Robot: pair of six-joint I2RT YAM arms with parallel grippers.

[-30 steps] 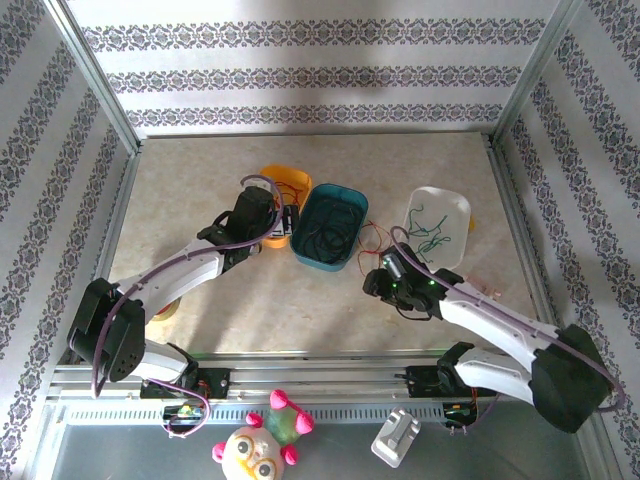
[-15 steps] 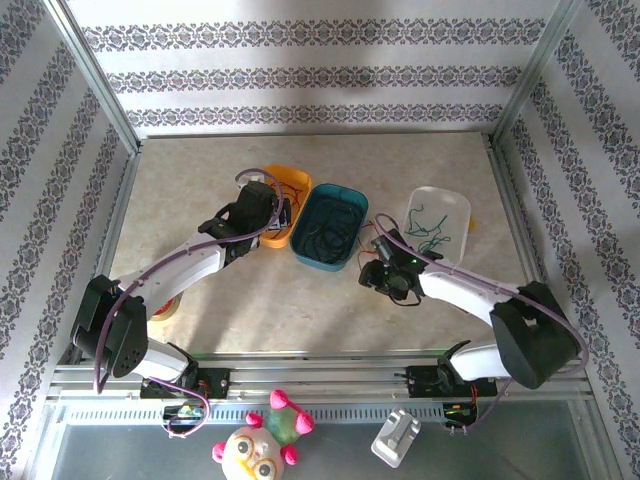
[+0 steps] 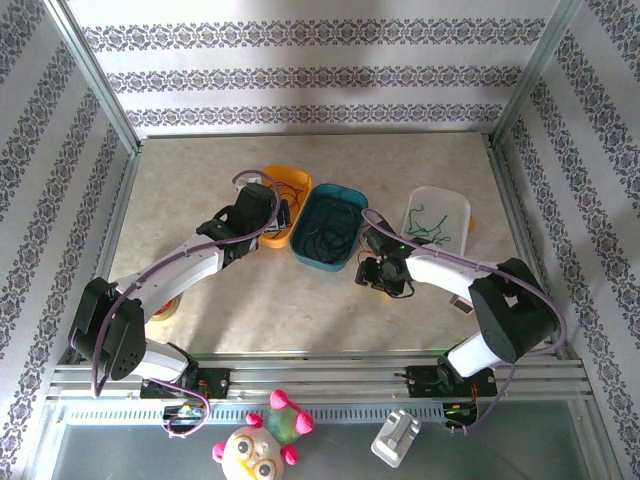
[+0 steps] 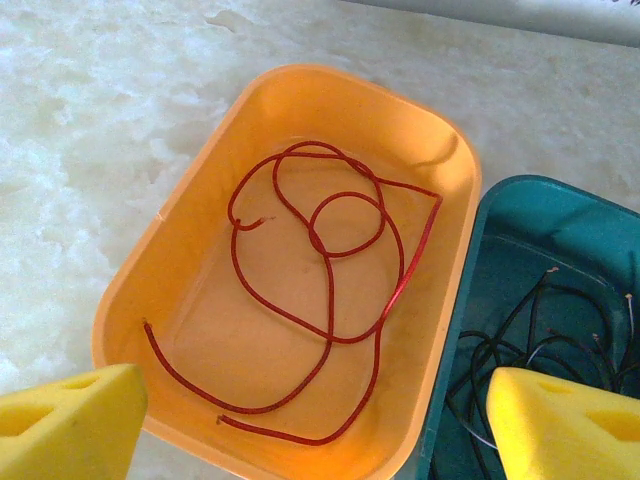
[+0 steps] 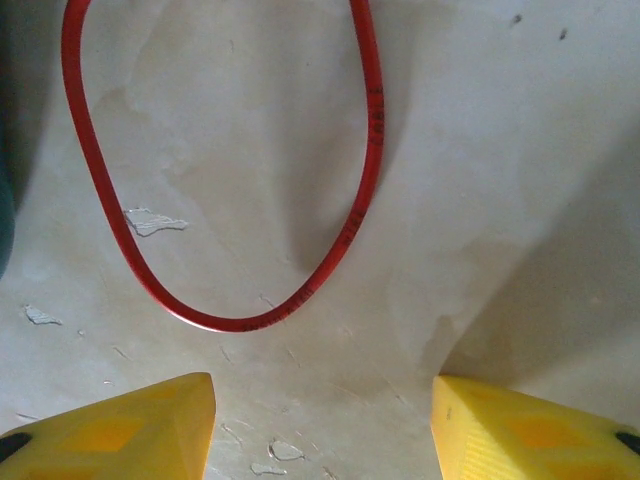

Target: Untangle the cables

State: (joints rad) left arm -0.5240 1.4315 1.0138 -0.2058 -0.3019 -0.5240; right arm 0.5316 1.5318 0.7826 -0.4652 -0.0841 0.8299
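left tool (image 4: 318,430): fingers spread, holding nothing, above the orange tray (image 4: 190,230), in which we count two red cables (image 4: 329,300) lying in loose loops; the teal tray (image 4: 530,230) just beside it holds black cables (image 4: 500,350). right tool (image 5: 322,430): fingers spread and empty, low over the worktop (image 5: 480,150), where a loop of another red cable (image 5: 377,120) lies ahead of the fingers. we also note a white tray (image 3: 455,198) holding green cables (image 3: 430,225).
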